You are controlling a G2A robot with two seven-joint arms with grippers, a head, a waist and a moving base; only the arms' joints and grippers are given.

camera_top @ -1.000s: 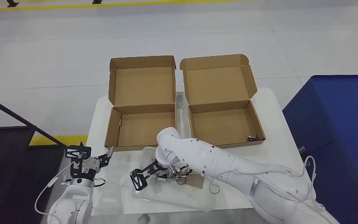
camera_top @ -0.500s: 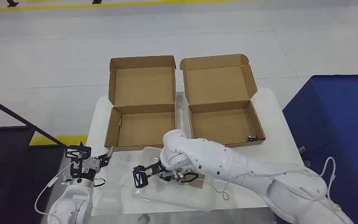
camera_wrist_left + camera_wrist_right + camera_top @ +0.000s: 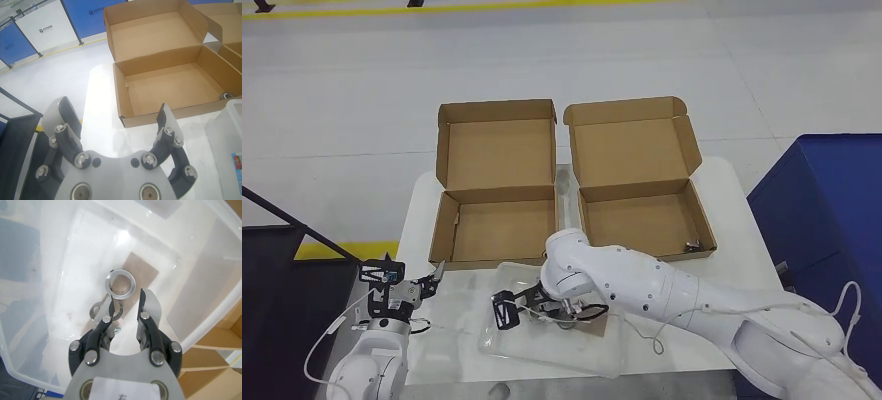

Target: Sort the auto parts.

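A silver ring (image 3: pixel 120 286) lies on a brown card (image 3: pixel 145 266) on the floor of a clear plastic bin (image 3: pixel 198 256). My right gripper (image 3: pixel 126 294) hangs open inside the bin just above the ring's near edge, touching nothing. A smaller metal ring (image 3: pixel 95 309) and a bolt (image 3: pixel 117 330) sit half hidden behind one finger. From above, the right gripper (image 3: pixel 567 312) is low in the bin (image 3: pixel 542 350). My left gripper (image 3: pixel 113 106) is open and holds nothing at the table's left edge (image 3: pixel 402 275). A bearing (image 3: pixel 226 94) rests in the left box (image 3: pixel 121 89).
Two open cardboard boxes stand at the back of the white table, the left box (image 3: pixel 445 230) and the right box (image 3: pixel 705 225). A small dark part (image 3: pixel 694 245) lies in the right box's near right corner. A blue cabinet (image 3: pixel 832 220) stands to the right.
The right arm has slid rightward over the bin, its gripper staying low inside it. The left arm has not moved.
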